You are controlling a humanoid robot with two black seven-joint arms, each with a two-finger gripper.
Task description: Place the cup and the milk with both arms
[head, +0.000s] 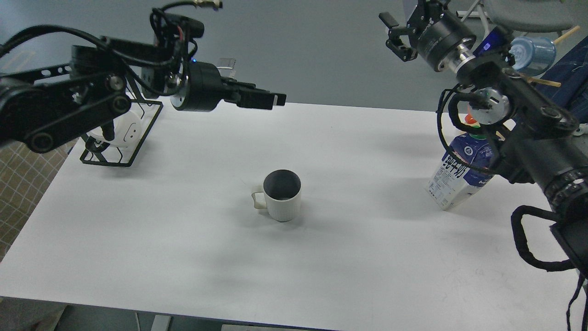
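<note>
The white ribbed cup [283, 197] stands upright near the middle of the white table [183, 239], its dark inside showing and its handle to the left. The milk carton [452, 177] stands at the table's right edge, leaning in view, its top partly hidden behind my right arm. My left gripper [278, 99] hovers high above the back of the table, up and left of the cup, holding nothing; its dark fingers cannot be told apart. My right gripper [394, 36] is raised at the back right, well above the carton, open and empty.
A black wire rack [138, 142] with a white object [126, 131] in it stands at the table's back left corner, under my left arm. A clear blue mug [533, 54] and a chair lie beyond the right edge. Checked cloth [18, 184] is at the left.
</note>
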